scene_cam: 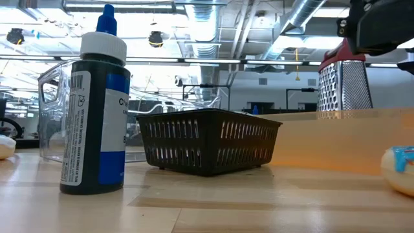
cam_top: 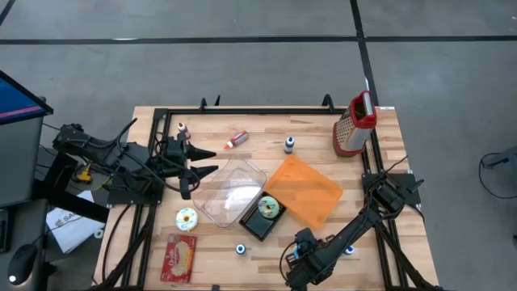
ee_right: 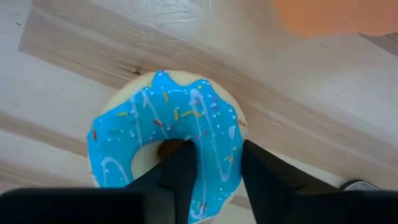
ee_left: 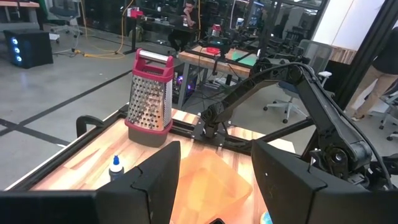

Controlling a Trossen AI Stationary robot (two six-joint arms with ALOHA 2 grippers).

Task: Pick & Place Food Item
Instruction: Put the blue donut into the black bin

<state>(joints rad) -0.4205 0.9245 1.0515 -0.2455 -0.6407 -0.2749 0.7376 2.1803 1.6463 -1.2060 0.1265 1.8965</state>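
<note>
While the left gripper (cam_top: pixel 212 162) hangs level over the table's left side with fingers parted and nothing between them, the right gripper (ee_right: pixel 219 177) points down at the near right edge, jaws narrowed across one side of the blue-iced donut's (ee_right: pixel 165 142) ring, one finger in the hole. Donut lies on the table (cam_top: pixel 363 194), just beside the orange sheet (cam_top: pixel 304 191).

Even overhead light (ceiling glare)

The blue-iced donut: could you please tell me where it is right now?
The blue-iced donut lies on the table's near edge, right side in the high view, below the orange sheet, with the right end effector straddling its ring.
</note>
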